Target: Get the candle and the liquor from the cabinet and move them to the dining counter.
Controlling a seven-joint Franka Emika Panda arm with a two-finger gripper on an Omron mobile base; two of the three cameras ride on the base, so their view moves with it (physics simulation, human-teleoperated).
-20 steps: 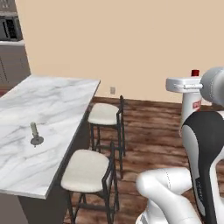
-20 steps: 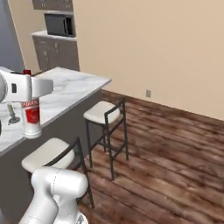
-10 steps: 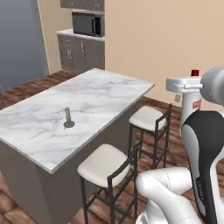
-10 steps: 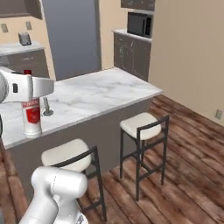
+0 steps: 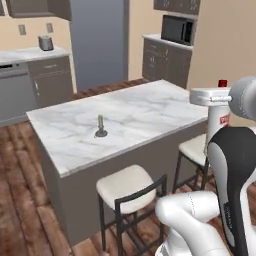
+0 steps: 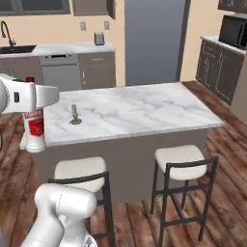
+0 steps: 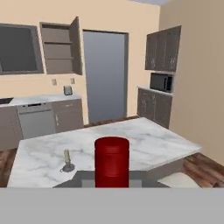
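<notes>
My gripper [image 5: 218, 106] is shut on the liquor [image 5: 219, 122], a white bottle with a red label and red cap, held upright beside the dining counter [image 5: 145, 112]. From the other side the liquor [image 6: 35, 132] hangs under the white hand, off the left end of the dining counter [image 6: 140, 113]. Its red cap [image 7: 112, 159] rises between my fingers in the hand view. The candle [image 5: 100, 127] stands upright in its dark holder on the marble top, apart from the bottle; the candle [image 6: 75, 115] is near the counter's left part. The cabinet [image 7: 59, 48] hangs open on the far wall.
Two cushioned stools [image 5: 126, 186] [image 5: 196, 148] stand along the island's near side, between my base and the counter. A tall grey doorway [image 5: 99, 40], a microwave [image 5: 178, 30], a toaster [image 5: 46, 43] and a sink [image 6: 14, 48] line the far walls. Wood floor surrounds the island.
The whole picture has swung: the base has driven round the island, which now lies broadside ahead. The candle stays on the marble and the bottle stays in my grip.
</notes>
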